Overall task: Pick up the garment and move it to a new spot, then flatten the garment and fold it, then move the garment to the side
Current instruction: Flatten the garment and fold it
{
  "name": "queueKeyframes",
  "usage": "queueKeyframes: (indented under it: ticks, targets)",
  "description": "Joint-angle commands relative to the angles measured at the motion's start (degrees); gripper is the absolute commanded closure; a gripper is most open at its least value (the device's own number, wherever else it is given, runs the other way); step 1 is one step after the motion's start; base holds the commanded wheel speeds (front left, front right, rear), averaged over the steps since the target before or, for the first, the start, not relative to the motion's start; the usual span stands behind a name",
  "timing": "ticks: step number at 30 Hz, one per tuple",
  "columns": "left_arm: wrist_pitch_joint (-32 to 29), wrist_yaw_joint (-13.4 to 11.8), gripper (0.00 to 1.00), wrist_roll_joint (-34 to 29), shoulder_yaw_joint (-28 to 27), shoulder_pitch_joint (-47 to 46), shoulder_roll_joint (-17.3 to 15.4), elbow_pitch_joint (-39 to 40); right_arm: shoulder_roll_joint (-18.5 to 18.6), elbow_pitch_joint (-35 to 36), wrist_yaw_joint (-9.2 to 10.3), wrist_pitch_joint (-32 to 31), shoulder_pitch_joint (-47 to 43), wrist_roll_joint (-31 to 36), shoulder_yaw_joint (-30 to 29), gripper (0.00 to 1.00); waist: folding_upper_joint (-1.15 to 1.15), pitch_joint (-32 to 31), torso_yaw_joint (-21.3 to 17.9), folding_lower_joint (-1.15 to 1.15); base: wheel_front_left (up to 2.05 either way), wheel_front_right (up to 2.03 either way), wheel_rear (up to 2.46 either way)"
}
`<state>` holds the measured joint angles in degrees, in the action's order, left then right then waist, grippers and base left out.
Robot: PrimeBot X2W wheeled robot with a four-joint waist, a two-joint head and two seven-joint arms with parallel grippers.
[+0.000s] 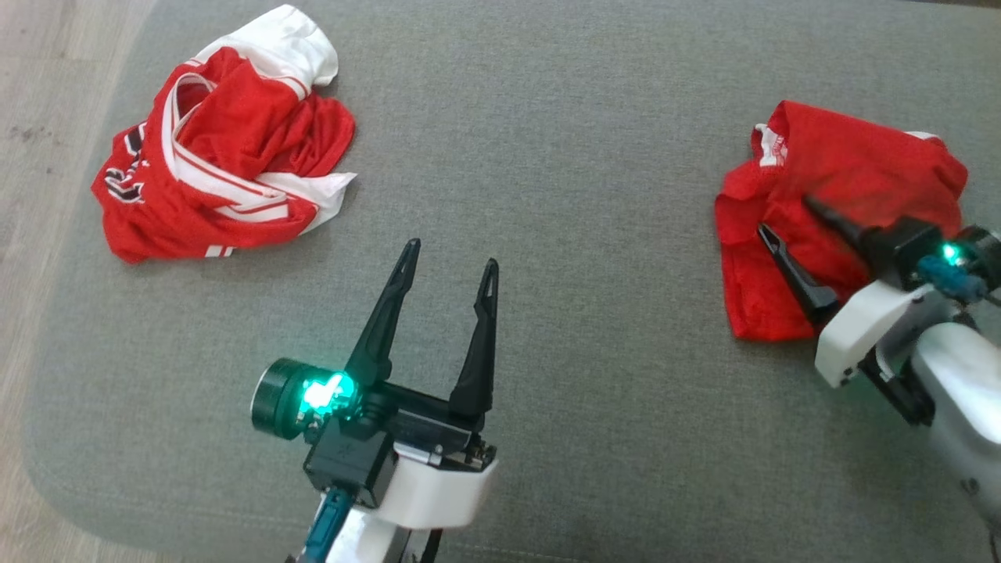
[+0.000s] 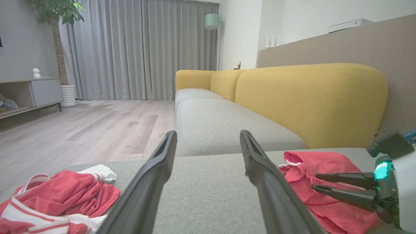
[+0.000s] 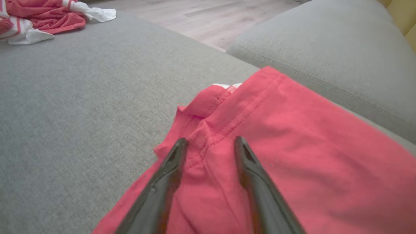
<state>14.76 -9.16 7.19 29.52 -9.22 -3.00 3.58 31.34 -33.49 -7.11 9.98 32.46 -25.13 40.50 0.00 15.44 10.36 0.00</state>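
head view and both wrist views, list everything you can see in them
garment: one, red, folded, right side of the cushion
jersey: one, red and white, crumpled, left side of the cushion
cushion: one, grey, under both clothes
sofa: one, yellow backs, grey seats, behind the cushion
curtains: one set, grey, far wall
plant: one, green, by the curtains
lamp: one, pale green, far corner
floor: one, pale wood, beside the sofa
left gripper: one, dark, open, over bare cushion
right gripper: one, dark, open, over the garment
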Motion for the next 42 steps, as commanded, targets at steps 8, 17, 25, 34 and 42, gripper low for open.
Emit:
queueKeyframes:
  ticks: [8, 17, 25, 34, 42]
  targets:
    - [0.24, -0.84, 0.0, 0.63, -2.1, -2.1, 0.13, 1.41, 2.42, 0.28, -0.37, 2.99, 1.47, -2.67, 4.32, 1.0, 0.0, -1.23, -0.49, 0.0, 0.0, 0.0, 0.0]
    - [0.24, -0.86, 0.0, -0.12, -3.15, -0.88, 0.13, 1.65, 4.79, 8.36, -0.37, 2.49, -3.87, -0.31, 5.34, 1.0, 0.0, -2.38, -2.24, 0.0, 0.0, 0.0, 0.0]
    - [0.24, -0.58, 0.0, -0.42, -3.17, -0.99, 0.13, 1.68, 2.56, 11.22, -0.37, 1.47, -8.29, 2.82, 3.22, 1.0, 0.0, -2.16, -2.89, 0.0, 0.0, 0.0, 0.0]
    - [0.24, -0.36, 0.0, -0.93, -3.81, -0.31, 0.13, 1.15, -2.5, 11.49, -0.37, 3.2, -13.06, 3.55, -4.48, 0.0, 0.0, -4.2, -3.54, 0.0, 0.0, 0.0, 0.0]
    - [0.24, -1.38, 0.0, -1.24, -6.41, 2.81, 0.11, -0.6, -10.46, 12.56, -0.37, 4.95, -20.56, 4.29, -22.96, 0.0, 0.0, -10.05, -4.88, 0.0, 0.0, 0.0, 0.0]
